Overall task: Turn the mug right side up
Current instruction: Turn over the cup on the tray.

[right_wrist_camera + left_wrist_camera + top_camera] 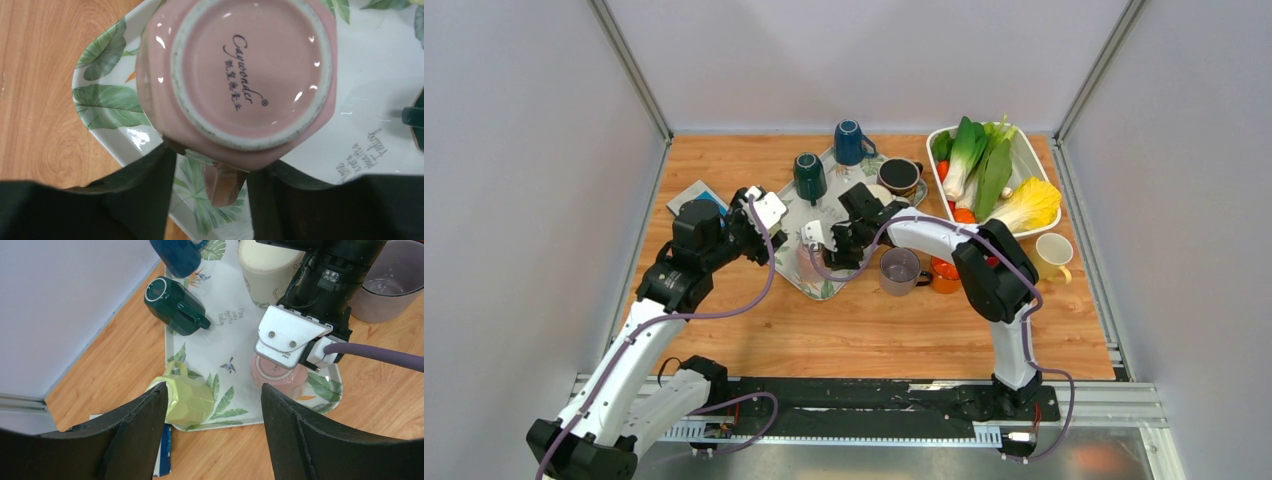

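Note:
A pink mug [250, 70] stands upside down at the near corner of the leaf-patterned tray [380, 60], its printed base facing up. My right gripper [212, 165] hovers right over it, one finger on each side of the mug's handle [222, 185]. A strip of tray still shows between the left finger and the handle, so the jaws are open. In the left wrist view the same mug [277, 375] peeks out from under the right gripper's white mount [292, 335]. My left gripper [215, 390] hangs wide open and empty above the tray's left edge.
A light green mug [192, 397] stands at the tray's edge. A dark green mug [810, 177] and a blue mug [850, 142] stand upside down on the tray. Off it are a grey cup [900, 270], an orange mug [944, 275], a yellow mug [1051, 256] and a vegetable tub [1024, 160].

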